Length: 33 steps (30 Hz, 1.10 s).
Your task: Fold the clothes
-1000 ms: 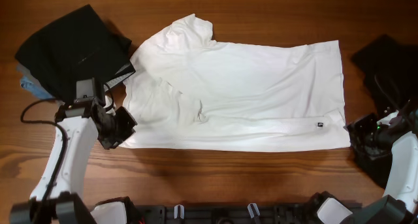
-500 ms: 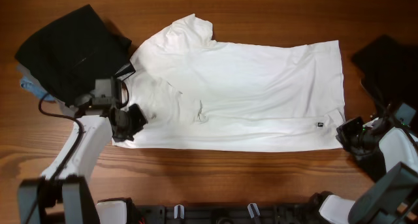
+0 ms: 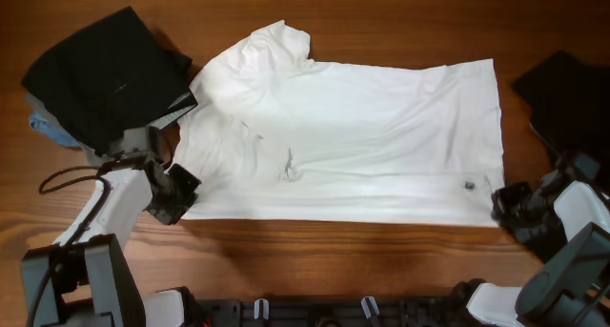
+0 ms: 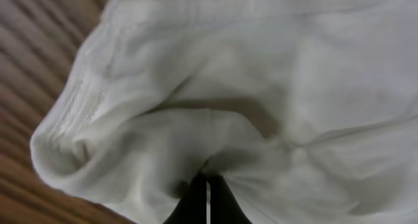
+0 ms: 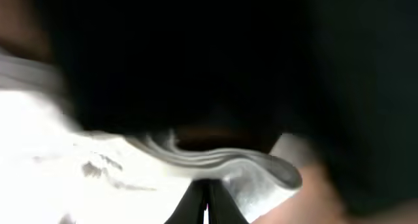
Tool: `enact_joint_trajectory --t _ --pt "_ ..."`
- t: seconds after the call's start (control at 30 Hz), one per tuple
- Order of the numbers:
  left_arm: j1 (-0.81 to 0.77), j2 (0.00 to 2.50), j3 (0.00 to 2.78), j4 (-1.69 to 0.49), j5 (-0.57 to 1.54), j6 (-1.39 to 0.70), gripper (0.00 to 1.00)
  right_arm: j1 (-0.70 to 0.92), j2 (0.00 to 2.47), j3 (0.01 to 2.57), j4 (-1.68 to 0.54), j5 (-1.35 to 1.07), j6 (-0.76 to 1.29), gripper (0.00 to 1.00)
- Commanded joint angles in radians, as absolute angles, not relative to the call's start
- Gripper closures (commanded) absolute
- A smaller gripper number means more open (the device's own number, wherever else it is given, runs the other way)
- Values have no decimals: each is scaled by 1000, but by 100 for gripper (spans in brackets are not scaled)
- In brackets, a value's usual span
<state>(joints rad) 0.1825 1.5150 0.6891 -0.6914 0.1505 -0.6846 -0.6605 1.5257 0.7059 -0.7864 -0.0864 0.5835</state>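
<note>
The white T-shirt [image 3: 362, 127] lies spread flat across the table, sleeve end to the left and hem to the right. My left gripper [image 3: 183, 188] is at its near-left corner. In the left wrist view that gripper [image 4: 208, 182] is shut on a bunched fold of the white fabric [image 4: 196, 87]. My right gripper [image 3: 502, 202] is at the near-right hem corner, close to the small black tag [image 3: 468, 185]. The right wrist view shows it [image 5: 207, 190] shut on the rippled hem edge [image 5: 248, 168]. A folded black garment [image 3: 107, 74] lies at the far left.
A blue cloth [image 3: 46, 127] peeks out from under the black garment. Another dark heap [image 3: 567, 93] sits at the far right, behind the right arm. Bare wooden table [image 3: 315, 255] runs along the front, ahead of the black rail at the near edge.
The right gripper has closed on the hem corner. The left gripper went in onto the shirt's left corner and drew back a little toward the near-left, shut on the fabric.
</note>
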Motion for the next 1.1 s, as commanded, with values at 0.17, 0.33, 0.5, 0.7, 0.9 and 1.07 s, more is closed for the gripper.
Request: enact_joint_trajectory --t 0.17,0.33,0.5,0.7,0.9,1.07 --pt "229 1546 664 -760 36 -680 96 -678 1377 735 -860 132 599 87" --pt "226 1477 781 -899 97 -574 94 -678 1288 748 -794 -53 493 73" --pt "167 1381 953 -950 310 -371 71 -678 1215 841 -798 -242 386 68" --pt "-25 1342 1081 -698 313 -179 51 -653 1181 963 -823 -465 317 68" --pt "-162 1486 1081 -313 166 -118 51 -562 1182 966 -808 -498 309 65" --pt "-168 1729 1133 -76 168 -99 49 -501 1183 966 -808 -495 315 63"
